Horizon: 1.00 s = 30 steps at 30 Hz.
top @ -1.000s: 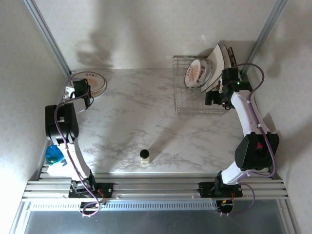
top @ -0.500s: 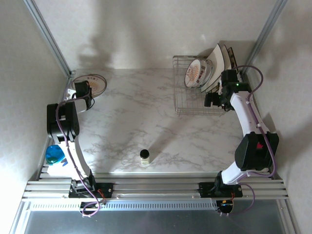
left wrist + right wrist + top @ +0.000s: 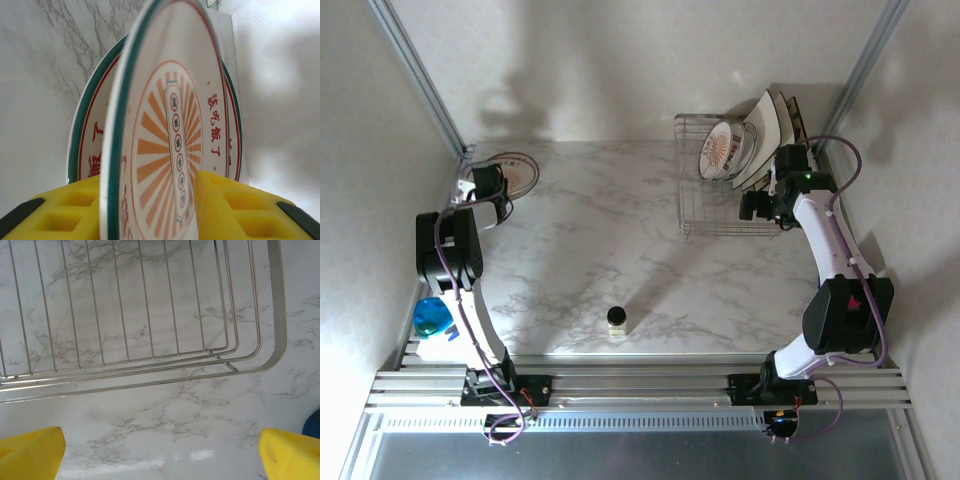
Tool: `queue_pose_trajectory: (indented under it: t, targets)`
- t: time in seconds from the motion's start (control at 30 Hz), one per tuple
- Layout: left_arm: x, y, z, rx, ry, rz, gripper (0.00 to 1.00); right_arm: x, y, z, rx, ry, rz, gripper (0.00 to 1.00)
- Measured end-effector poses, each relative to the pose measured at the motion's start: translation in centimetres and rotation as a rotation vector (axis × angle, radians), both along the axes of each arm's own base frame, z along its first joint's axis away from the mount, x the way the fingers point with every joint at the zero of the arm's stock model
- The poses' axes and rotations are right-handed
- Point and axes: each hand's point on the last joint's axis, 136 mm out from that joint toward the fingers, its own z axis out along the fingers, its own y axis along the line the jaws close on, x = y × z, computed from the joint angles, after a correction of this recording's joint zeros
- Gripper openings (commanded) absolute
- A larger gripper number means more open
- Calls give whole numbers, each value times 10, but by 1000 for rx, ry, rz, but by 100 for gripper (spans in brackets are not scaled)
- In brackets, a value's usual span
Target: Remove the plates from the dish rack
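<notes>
Far left on the counter (image 3: 610,240), your left arm (image 3: 448,255) folds back toward the corner; the left pincer (image 3: 150,205) has a round plate (image 3: 170,110) on edge between its yellow pads (image 3: 240,210), though you cannot tell whether they clamp it. Orange rays fill its back inside a green rim, and a second plate (image 3: 87,145) lies flat behind. Rightward, the dish rack (image 3: 685,200) holds a small plate (image 3: 725,150) and square plates (image 3: 767,122) leaning. Your right arm (image 3: 830,240) reaches beside it, right pincer (image 3: 160,450) spread wide.
</notes>
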Motion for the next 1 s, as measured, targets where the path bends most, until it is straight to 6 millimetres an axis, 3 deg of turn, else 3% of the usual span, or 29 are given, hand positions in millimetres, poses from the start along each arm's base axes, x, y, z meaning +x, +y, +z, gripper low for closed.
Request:
queue_pose_trajectory:
  t: [0.33, 0.47, 1.0]
  targets:
    - [4, -2, 7, 82, 68, -69, 55, 0, 1, 1, 8, -9, 0, 99]
    - [7, -3, 13, 131, 100, -101, 56, 2, 2, 2, 13, -20, 2, 99]
    - [-10, -6, -1, 204, 216, -179, 57, 8, 10, 2, 53, -45, 22, 99]
